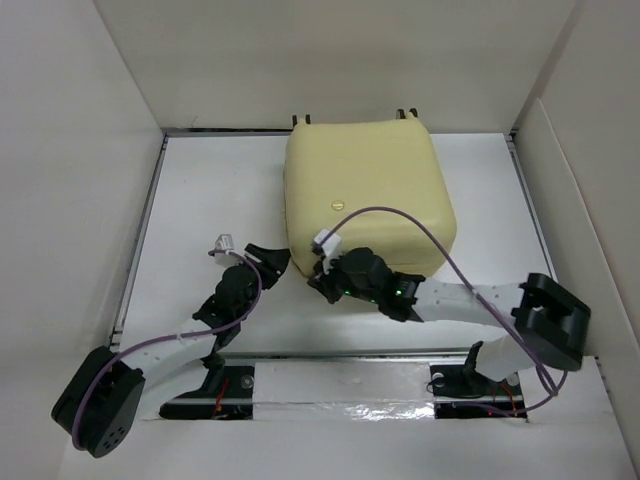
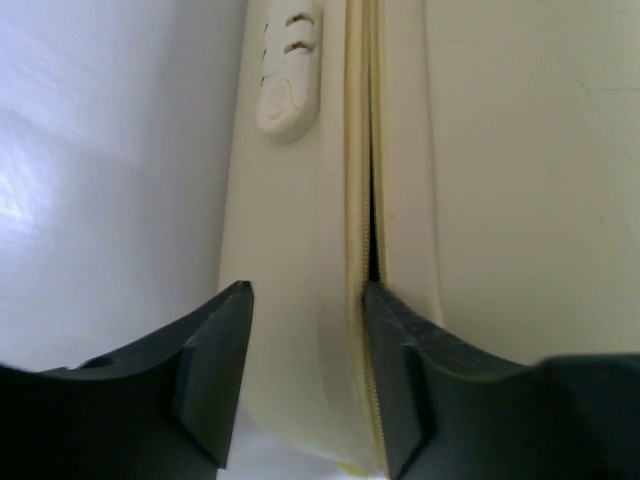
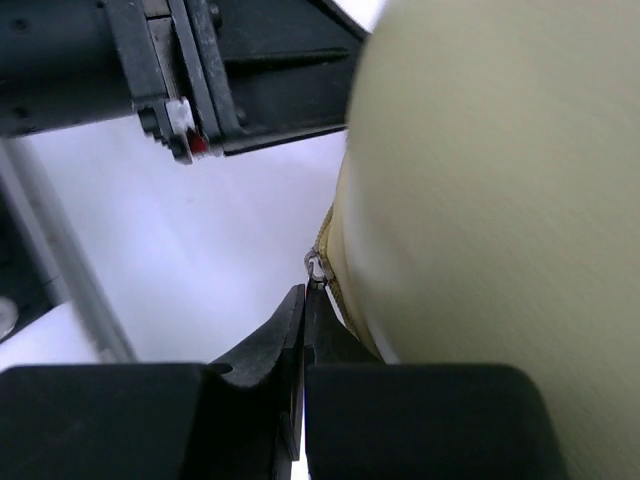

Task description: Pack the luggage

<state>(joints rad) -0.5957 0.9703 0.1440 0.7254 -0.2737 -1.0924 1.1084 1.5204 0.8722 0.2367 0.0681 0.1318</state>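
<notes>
The pale-yellow luggage [image 1: 368, 195] lies flat at the back middle of the table with its lid down. My left gripper [image 1: 268, 262] is at its front-left corner. In the left wrist view it [image 2: 307, 290] is open and straddles the lower shell [image 2: 300, 330], with the right finger [image 2: 400, 370] at the zip seam [image 2: 371, 200], which gapes slightly. My right gripper [image 1: 325, 282] is at the front edge. In the right wrist view it [image 3: 304, 292] is shut on the small metal zipper pull [image 3: 316, 268] beside the shell [image 3: 500, 180].
A pale combination lock sits on the luggage's side. White walls [image 1: 80, 150] enclose the table on three sides. Purple cables [image 1: 440, 240] loop over the lid. The left arm's wrist [image 3: 180, 90] is close to the left of my right gripper. A foil strip [image 1: 340, 385] runs between the arm bases.
</notes>
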